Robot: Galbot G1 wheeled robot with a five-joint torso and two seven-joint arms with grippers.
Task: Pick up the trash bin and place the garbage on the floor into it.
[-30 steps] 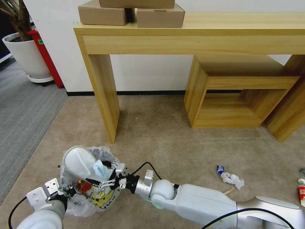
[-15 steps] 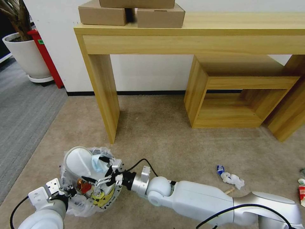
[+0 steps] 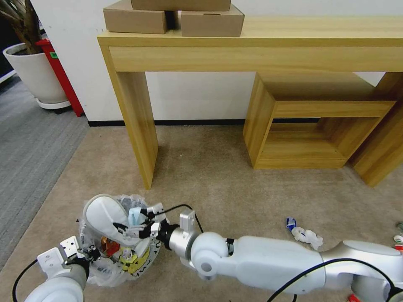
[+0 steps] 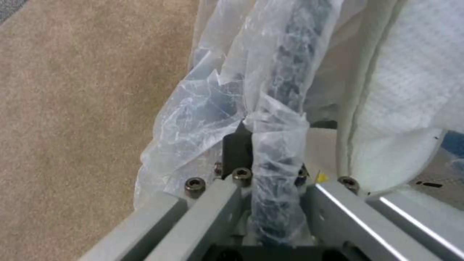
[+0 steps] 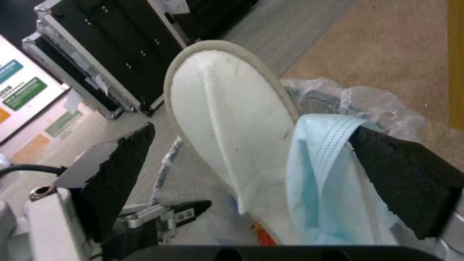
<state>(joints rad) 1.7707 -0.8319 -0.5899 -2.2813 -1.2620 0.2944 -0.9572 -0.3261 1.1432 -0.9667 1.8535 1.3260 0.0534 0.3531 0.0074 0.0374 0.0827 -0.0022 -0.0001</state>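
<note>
Trash bin (image 3: 119, 239) sits on the beige carpet floor (image 3: 218, 176), near the foot of the wooden worktop's (image 3: 252, 37) left leg. Left gripper (image 4: 251, 170) has its jaws clamped on the bin's near rim, pinching the bag liner (image 4: 203, 119) along with the black rim.

Right gripper (image 3: 140, 222) is over the bin mouth, jaws spread wide. In the right wrist view a light-blue face mask (image 5: 328, 181) lies against one pad and a white slipper (image 5: 227, 119) stands in the gap between the jaws; the jaws hold nothing.

Slipper's long axis runs up out of the bin, toe proud of the rim.

Remaining garbage: crumpled white paper with a blue scrap (image 3: 304, 233) lies well apart from the bin, on the right arm's side. Judgement: right arm is the nearer one for it.
</note>
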